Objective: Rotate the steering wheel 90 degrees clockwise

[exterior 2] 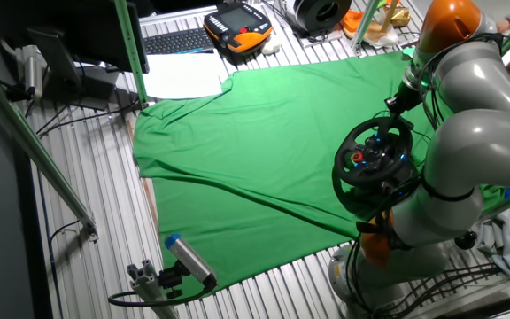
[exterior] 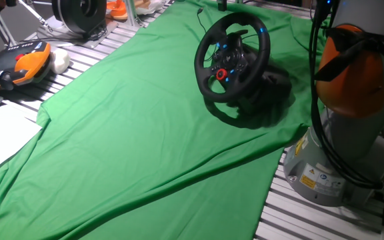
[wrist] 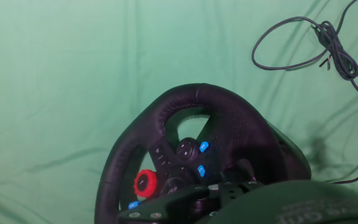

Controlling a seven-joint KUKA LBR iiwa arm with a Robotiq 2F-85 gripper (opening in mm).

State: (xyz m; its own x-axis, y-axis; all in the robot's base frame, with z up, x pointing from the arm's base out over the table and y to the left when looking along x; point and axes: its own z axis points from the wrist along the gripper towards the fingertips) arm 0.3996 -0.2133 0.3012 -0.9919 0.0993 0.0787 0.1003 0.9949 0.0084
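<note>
While the KUKA arm (exterior 2: 467, 142) is bent over the steering wheel (exterior: 232, 57) on green cloth (exterior: 139, 127), its gripper's opening cannot be judged.

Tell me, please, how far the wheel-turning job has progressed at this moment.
Nothing looks done yet. The steering wheel stands on the green cloth with no fingers visible on its rim. In hand: the hand camera looks down on the wheel from close by, so the approach seems under way. Left: grasping the rim and the clockwise quarter turn.
</note>
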